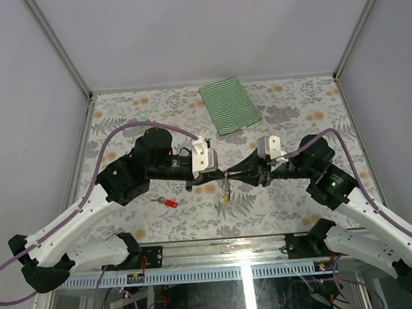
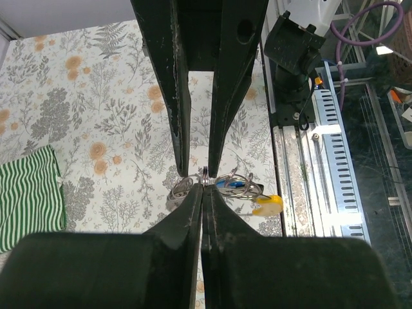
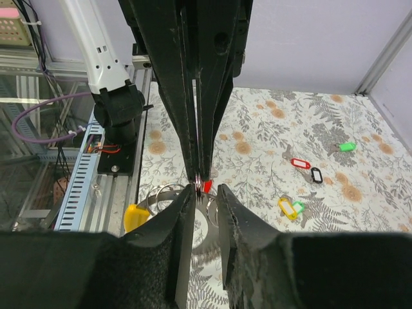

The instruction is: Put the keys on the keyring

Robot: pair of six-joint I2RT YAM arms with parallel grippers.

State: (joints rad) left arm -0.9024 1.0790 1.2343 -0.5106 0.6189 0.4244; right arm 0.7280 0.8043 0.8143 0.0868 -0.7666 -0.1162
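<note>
Left gripper (image 2: 203,188) is clamped on the keyring (image 2: 235,183), we judge to steady it in mid-air; a yellow-tagged key (image 2: 267,205) hangs from it. Right gripper (image 3: 206,190) meets it tip to tip, jaws narrowly apart. Loose keys (image 3: 300,163) lie on the table (image 3: 270,141). We read no writing.

No legible text, no brands, no numbers (tags on keys (image 3: 300,163) too small)

Left end effector (image 1: 220,173) clamped; right end effector (image 1: 233,174) slightly parted, tip-to-tip.
</note>
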